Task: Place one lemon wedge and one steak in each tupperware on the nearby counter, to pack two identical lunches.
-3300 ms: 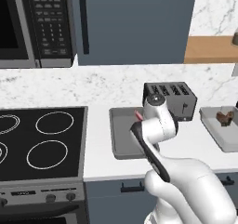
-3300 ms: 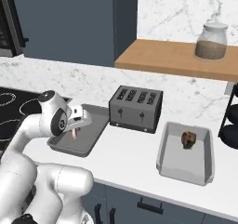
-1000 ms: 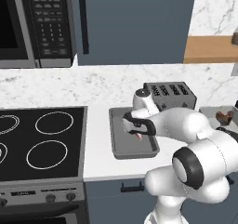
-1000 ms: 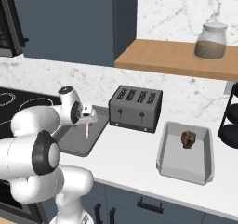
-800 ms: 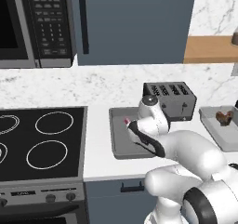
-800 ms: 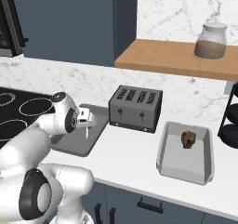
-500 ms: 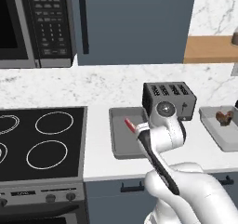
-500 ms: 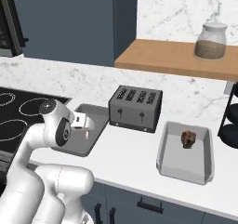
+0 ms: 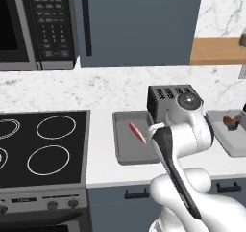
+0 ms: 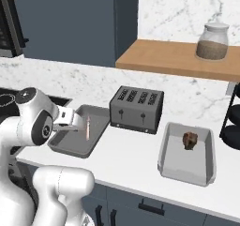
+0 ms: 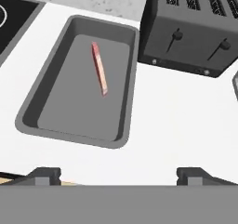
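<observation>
A thin pink-red steak (image 11: 99, 69) stands on its edge inside the left tupperware (image 11: 69, 128), also visible as the steak (image 9: 137, 132) in the tupperware (image 9: 122, 151) and the steak (image 10: 87, 126) in the tupperware (image 10: 70, 147). My gripper (image 11: 117, 176) is open and empty, hanging above the counter (image 11: 176, 107) at that tray's near end. The hand (image 10: 65, 119) sits at the tray's near right corner. A second tupperware (image 10: 187, 171) right of the toaster holds a brown steak (image 10: 190, 139). The lemon wedge is out of view.
A dark grey toaster (image 10: 137, 109) stands between the two trays. The black stovetop (image 9: 43, 149) lies left of the counter (image 9: 103, 163), under a microwave (image 9: 38, 29). A wooden shelf with a jar (image 10: 213, 42) hangs at the back right, and a black rack (image 10: 232, 131) is at the right edge.
The steak was let go into the left tupperware and rests there. The hand has drawn back from over the tray toward its near end, jaws staying wide.
</observation>
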